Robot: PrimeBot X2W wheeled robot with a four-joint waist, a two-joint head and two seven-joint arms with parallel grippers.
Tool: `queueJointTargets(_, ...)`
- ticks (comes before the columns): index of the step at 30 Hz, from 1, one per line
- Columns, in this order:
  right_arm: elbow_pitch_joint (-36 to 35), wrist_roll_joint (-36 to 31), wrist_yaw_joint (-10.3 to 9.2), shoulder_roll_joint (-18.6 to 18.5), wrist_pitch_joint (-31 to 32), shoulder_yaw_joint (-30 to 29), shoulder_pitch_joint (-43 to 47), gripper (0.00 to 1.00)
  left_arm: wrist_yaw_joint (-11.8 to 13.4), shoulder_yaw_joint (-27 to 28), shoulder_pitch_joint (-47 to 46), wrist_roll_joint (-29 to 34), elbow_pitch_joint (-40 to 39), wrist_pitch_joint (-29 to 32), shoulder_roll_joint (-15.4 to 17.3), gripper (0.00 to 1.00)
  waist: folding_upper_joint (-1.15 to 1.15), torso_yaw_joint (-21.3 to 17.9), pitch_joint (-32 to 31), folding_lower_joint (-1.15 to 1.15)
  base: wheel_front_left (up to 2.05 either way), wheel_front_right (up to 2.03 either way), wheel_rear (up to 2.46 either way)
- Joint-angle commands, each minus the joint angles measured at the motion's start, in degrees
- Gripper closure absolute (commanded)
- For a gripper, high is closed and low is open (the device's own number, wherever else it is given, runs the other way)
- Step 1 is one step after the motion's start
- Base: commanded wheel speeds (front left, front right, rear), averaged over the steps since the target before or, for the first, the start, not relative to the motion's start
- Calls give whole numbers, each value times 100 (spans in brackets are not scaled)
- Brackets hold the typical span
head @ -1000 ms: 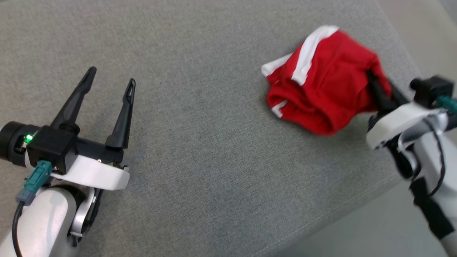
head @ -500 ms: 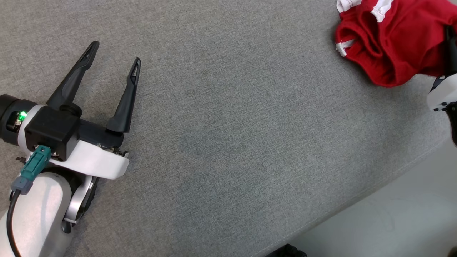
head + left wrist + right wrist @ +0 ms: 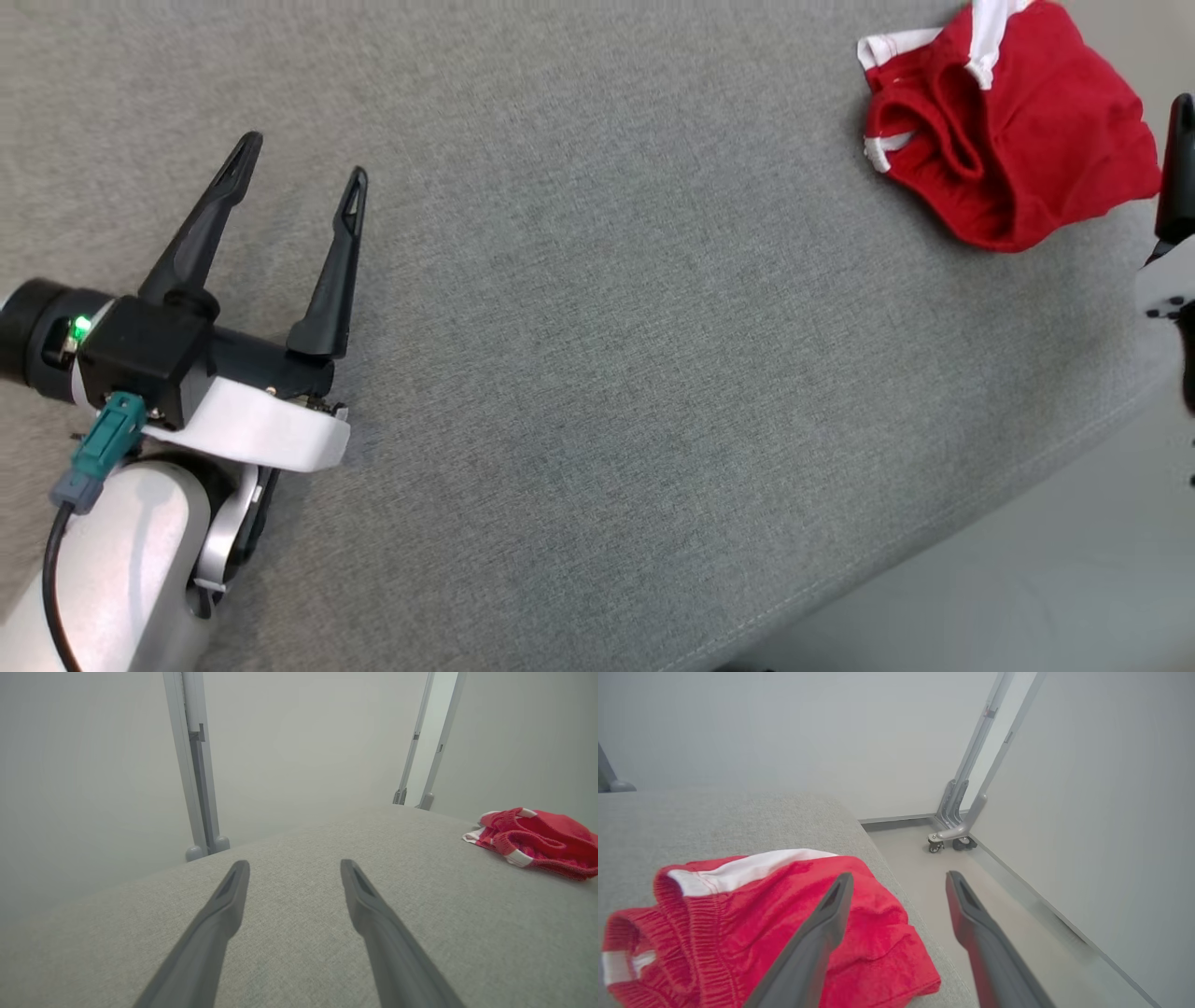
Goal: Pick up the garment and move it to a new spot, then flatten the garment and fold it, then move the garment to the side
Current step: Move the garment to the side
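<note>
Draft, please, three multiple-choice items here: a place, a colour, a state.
1. Where on the grey upholstered cushion does the crumpled red fabric garment lie? A. near its far right edge B. at its centre C. at its near left corner
2. What colour is the garment's trim? A. blue B. white C. black
3. How do the right gripper's jaws stand? A. shut on the garment B. shut on nothing C. open
Answers: A, floor shows just beyond it; B, white bands cross the red; C, its fingers stand apart.
</note>
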Motion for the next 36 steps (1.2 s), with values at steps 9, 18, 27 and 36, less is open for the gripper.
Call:
queueJointTargets(9, -1873, -228, -2, 793, -29, -146, 1454, 0, 347, 321, 600, -354, 389, -526, -208, 0, 0, 711, -932, 0, 0, 0, 0)
queueJointTargets(18, -3073, -467, -2, 1134, 79, 52, 2388, 0, 612, 669, 1182, -573, 483, -829, -334, 0, 0, 1447, -1598, 0, 0, 0, 0)
queueJointTargets(27, -3616, -541, -2, 1201, 483, 157, 3031, 0, 629, 907, 1746, -712, 597, -957, -416, 0, 0, 2095, -2176, 0, 0, 0, 0)
queueJointTargets(36, -3965, -583, -2, 1273, 773, 151, 3642, 0, 421, 941, 2239, -750, 648, -990, -413, 0, 0, 2359, -2652, 0, 0, 0, 0)
